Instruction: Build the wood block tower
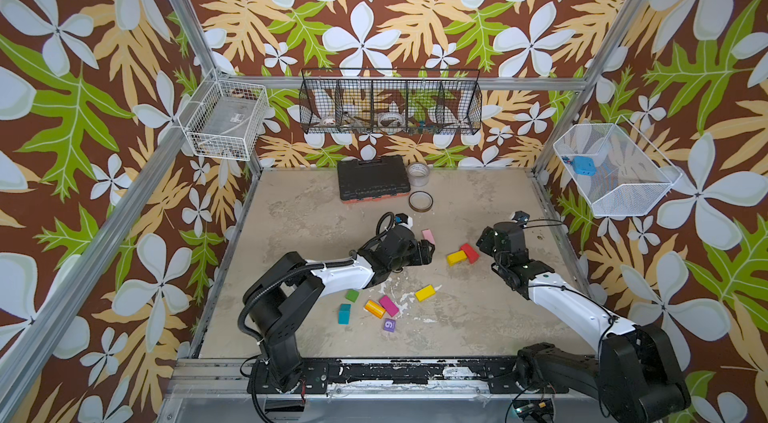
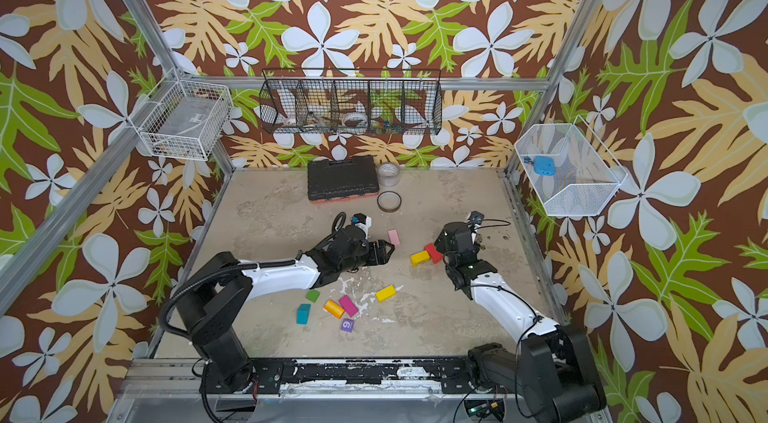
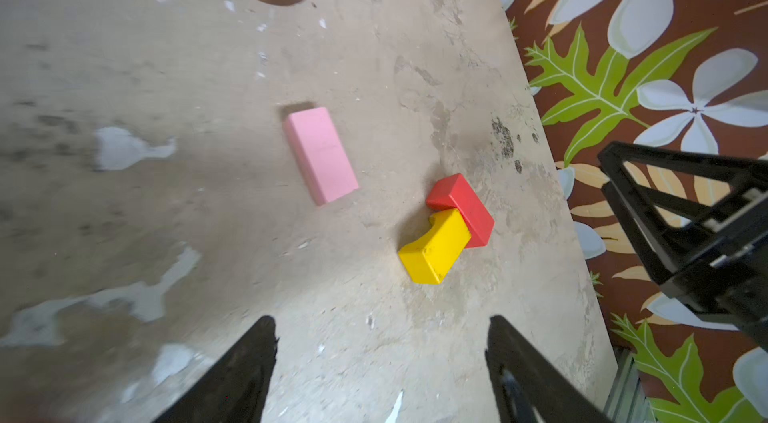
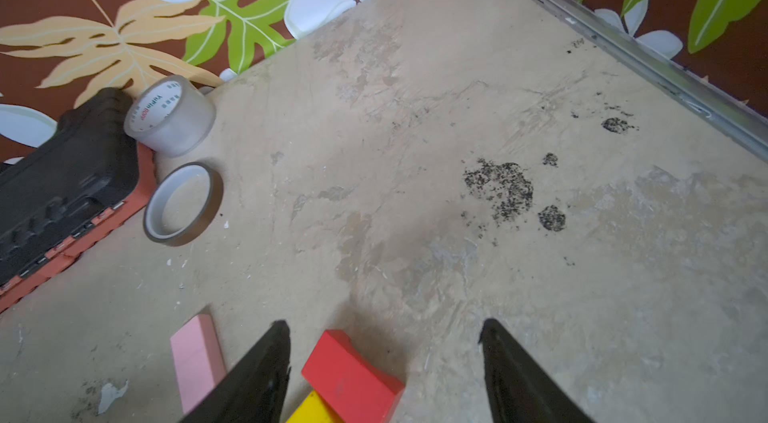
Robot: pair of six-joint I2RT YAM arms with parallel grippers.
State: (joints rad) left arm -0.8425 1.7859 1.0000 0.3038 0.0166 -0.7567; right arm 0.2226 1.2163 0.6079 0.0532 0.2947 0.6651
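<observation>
A red block (image 1: 469,252) lies against and partly over a yellow arch block (image 1: 456,258) right of the table's middle. My right gripper (image 1: 483,240) hangs open to the right of the red block (image 4: 349,375), its fingertips (image 4: 282,329) apart and empty. A pink block (image 1: 428,236) lies flat to their left. My left gripper (image 1: 429,252) is open and empty, a little short of the pink block (image 3: 322,155) and the yellow arch block (image 3: 434,248). Nearer the front lie yellow (image 1: 425,293), green (image 1: 352,295), teal (image 1: 344,313), orange (image 1: 374,309), magenta (image 1: 389,305) and purple (image 1: 389,325) blocks. No standing tower shows.
A black tool case (image 1: 372,177), a clear tape roll (image 1: 417,174) and a brown tape ring (image 1: 420,201) sit at the table's back. Wire baskets hang on the walls: white (image 1: 226,119), black (image 1: 390,103), white (image 1: 611,169). Metal rails edge the table.
</observation>
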